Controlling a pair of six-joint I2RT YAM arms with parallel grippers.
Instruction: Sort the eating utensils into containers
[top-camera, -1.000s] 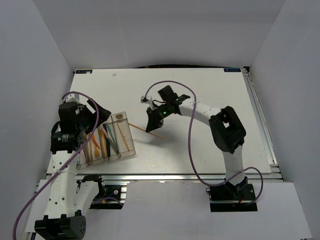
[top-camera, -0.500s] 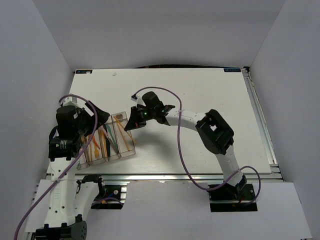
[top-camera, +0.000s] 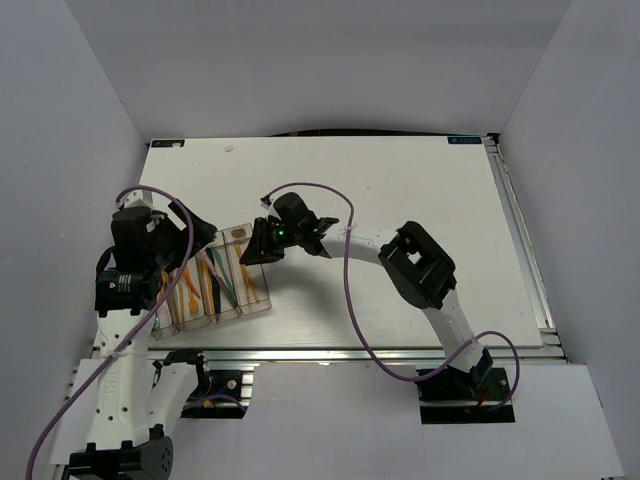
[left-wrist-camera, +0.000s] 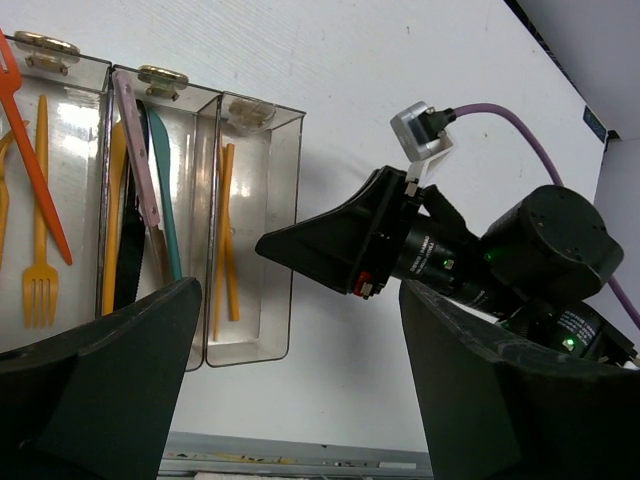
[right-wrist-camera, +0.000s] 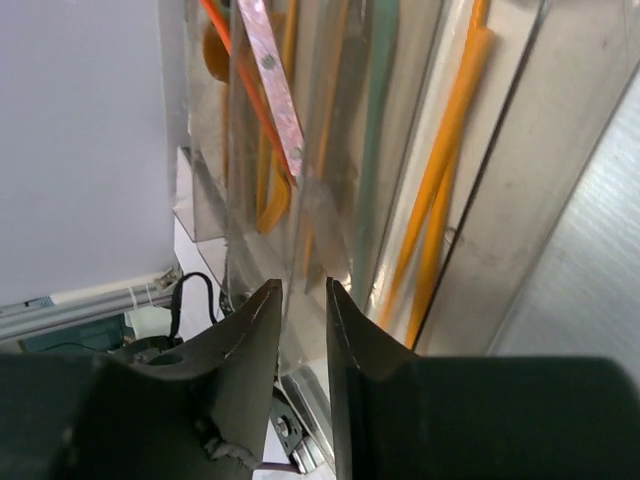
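The containers (top-camera: 263, 300), clear narrow bins joined side by side, stand at the table's near left. Eating utensils lie inside them. Two thin orange sticks (left-wrist-camera: 229, 230) are in the right bin. A teal piece (left-wrist-camera: 165, 200) and a pink-handled knife (left-wrist-camera: 135, 140) share the middle bin, and an orange fork (left-wrist-camera: 40, 290) lies in the left one. My right gripper (top-camera: 260, 248) hovers at the right bin's far end. In its wrist view the right gripper (right-wrist-camera: 303, 292) has its jaws slightly apart and holds nothing. My left gripper (top-camera: 190, 228) hangs above the bins, open wide and holding nothing.
The right arm (top-camera: 415, 265) stretches leftwards across the table's middle, its purple cable (top-camera: 345, 290) looping over the surface. An aluminium rail (top-camera: 350, 352) runs along the near edge just below the bins. White walls enclose the table.
The right gripper carried an orange stick from the table's middle leftwards to the right bin. Its jaws have now parted and the stick is out of them. The left arm shifted only slightly.
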